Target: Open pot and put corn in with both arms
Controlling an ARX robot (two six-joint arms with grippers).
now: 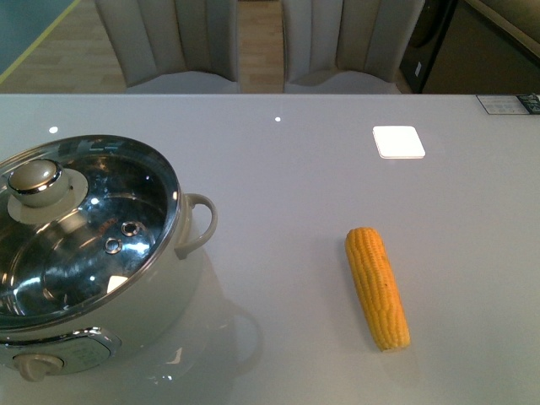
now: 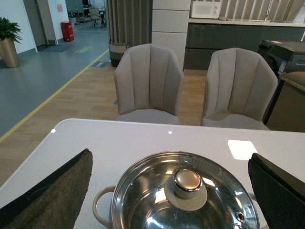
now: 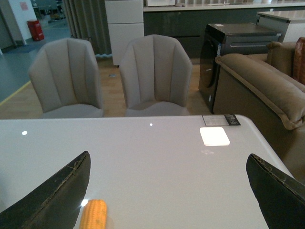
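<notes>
**Lid on, corn waiting, both grippers empty**

Far left, the pot (image 1: pixel 164 291) sits with its lid (image 1: pixel 93 236) on. The left gripper (image 2: pixel 169 154) is held level, short of it and higher up, fingers spread wide, nothing held. The knob (image 1: pixel 34 181) shows between them, so opening looks like the step in hand. The next move calls for a reach forward and down onto that knob, a firm pinch and a lift well clear.

Moving right, the corn (image 1: pixel 377 287) lies flat on the table (image 1: pixel 278 169), well apart from the pot. The right gripper (image 3: pixel 167 155) is spread too and bare, with the corn well below and ahead, off to one side, so it needs centring first.

The table is glossy pale grey, with a white square (image 1: pixel 398 142) towards the far side. Two grey chairs (image 1: pixel 169 42) stand beyond it and a dark cabinet (image 1: pixel 481 51) is at the right.
</notes>
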